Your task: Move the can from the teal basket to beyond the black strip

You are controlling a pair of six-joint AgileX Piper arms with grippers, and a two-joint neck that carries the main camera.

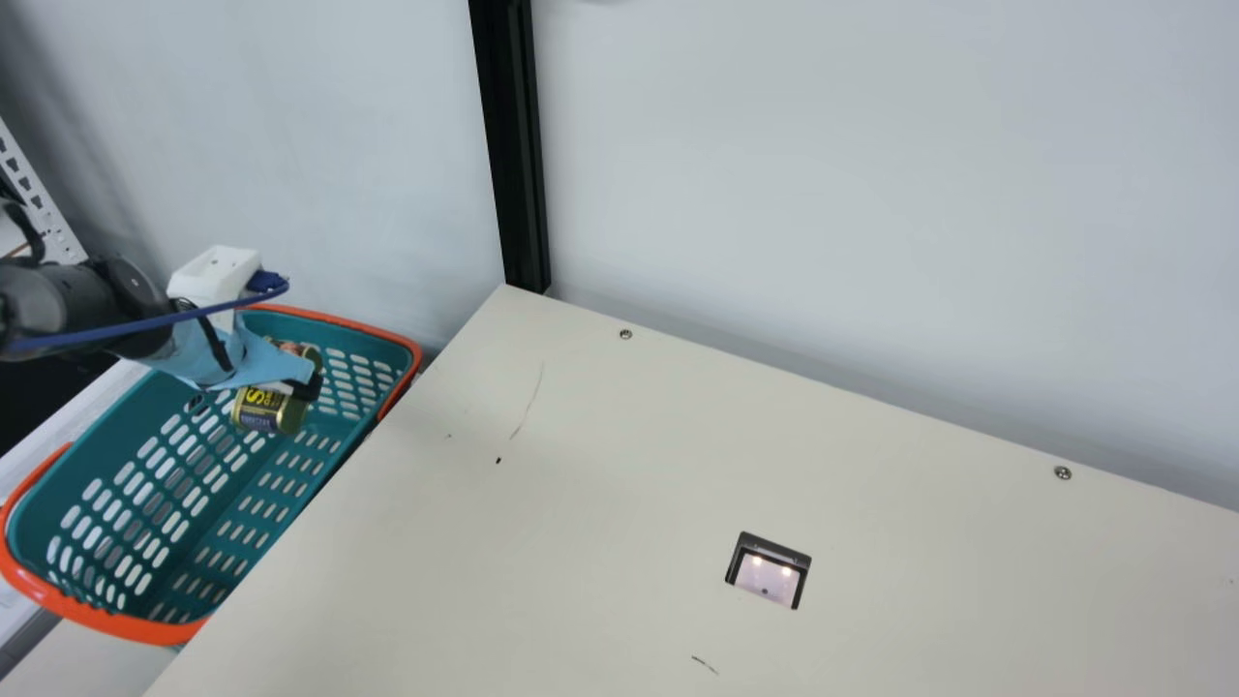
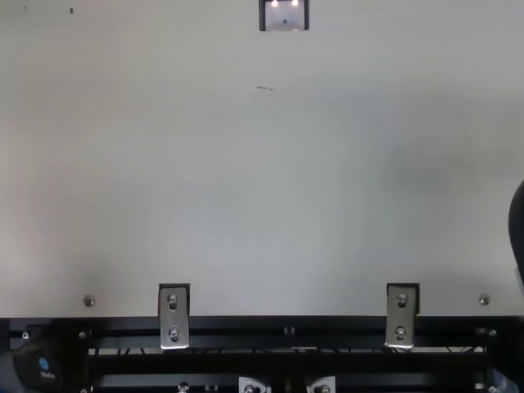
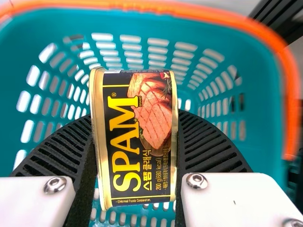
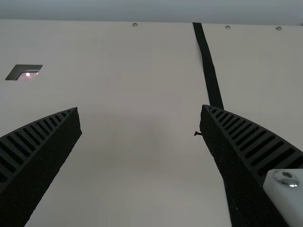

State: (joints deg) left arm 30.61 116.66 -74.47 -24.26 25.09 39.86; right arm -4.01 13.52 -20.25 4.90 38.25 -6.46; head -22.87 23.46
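Across the cream table (image 1: 678, 436) from the teal basket (image 1: 106, 624), I see my target, the black strip (image 4: 208, 66). My right gripper (image 4: 140, 108) is spread wide, holding nothing; my left gripper (image 3: 135, 116) has its 2 fingers clamped on opposite sides of the can (image 1: 266, 409), over the basket's interior. The can is clear of the floor. I judge it full: dense, stiff, hardly fragile, but slick-walled, so I'd keep this end-to-end hold, pads flat against its 2 ends.
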